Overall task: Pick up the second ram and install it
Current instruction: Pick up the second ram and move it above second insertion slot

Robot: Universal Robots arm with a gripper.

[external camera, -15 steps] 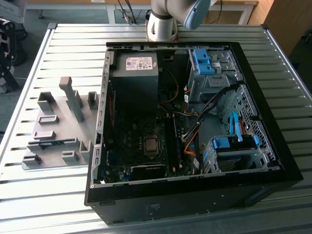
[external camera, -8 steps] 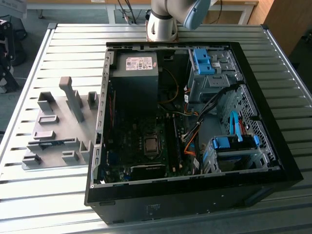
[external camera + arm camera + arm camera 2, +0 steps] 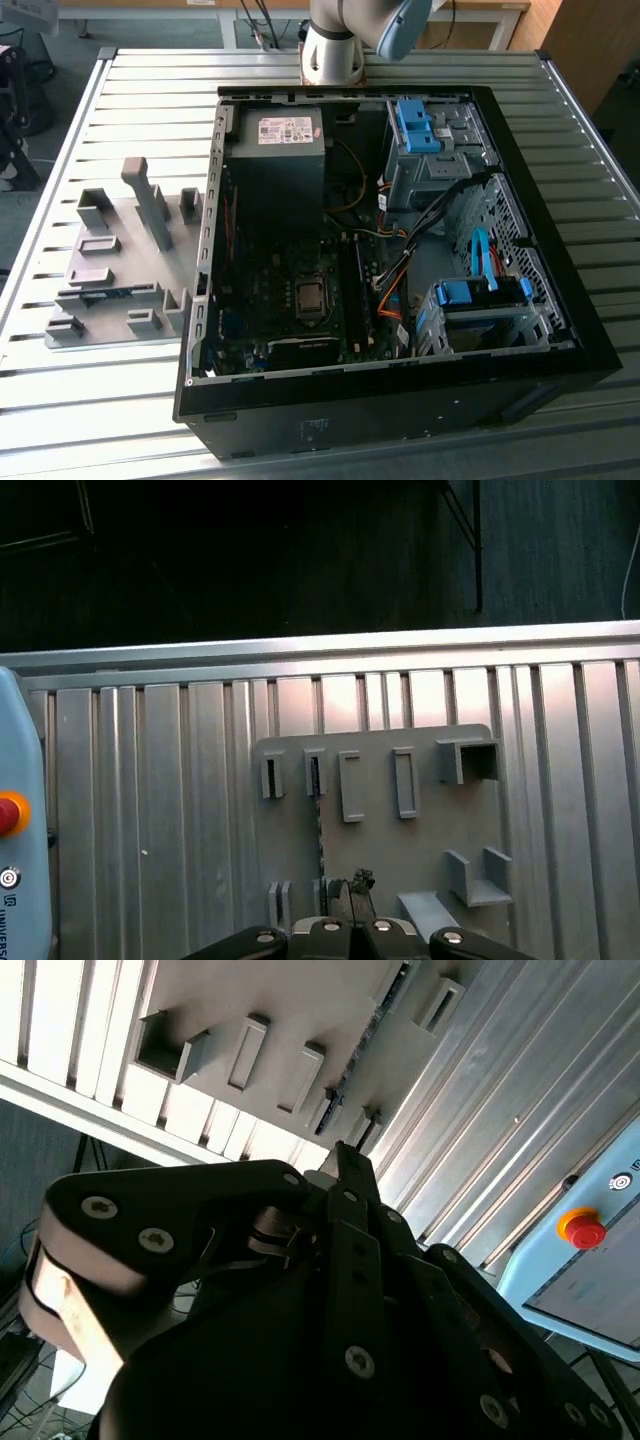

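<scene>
From where I stood, the job was at its first step, the pick-up, and nothing had been grasped. The second ram (image 3: 320, 830) stood on its thin edge in a slot of the grey fixture plate (image 3: 420, 850). In the exterior view the plate lay on the slatted table (image 3: 120, 400), just beside the open computer case (image 3: 400, 400) on that view's left, and the ram showed as a dark strip across it. The gripper (image 3: 350, 888) hung well above the plate, looking down on it with its tips over one end of the stick. In both wrist views its fingers were drawn together, closed on nothing. I judged it to be lining up over the fixture rather than reaching. As I saw it, the grasp would call for the fingers to be parted first and set square across the board's flat faces. It would also need a straight drop, since the stick was narrow and the slot's blocks stood close on either side. I could not tell how the memory slots inside the case stood.
</scene>
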